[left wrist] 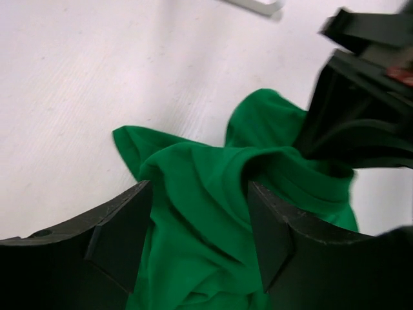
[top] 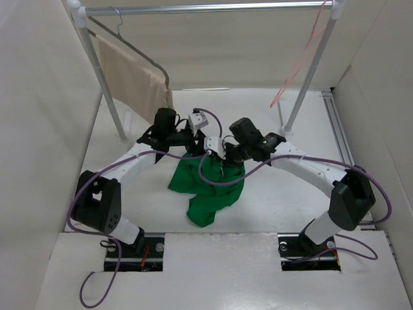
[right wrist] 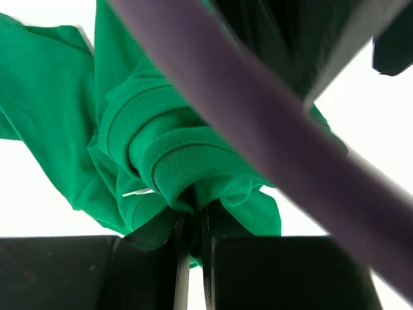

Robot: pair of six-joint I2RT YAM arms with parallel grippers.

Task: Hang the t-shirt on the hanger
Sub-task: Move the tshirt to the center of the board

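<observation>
**A:** Where is the t-shirt?
**B:** In the middle of the worktop, bunched up; most of the cloth trails toward the near edge.
**A:** And the fingers?
**B:** The right fingers are closed, pinching the ribbed collar; the left fingers stand apart, one on either side of a fold, clamping nothing.
**A:** The hanger?
**B:** Hanging from the rail at the far left; well apart from the cloth.
</observation>
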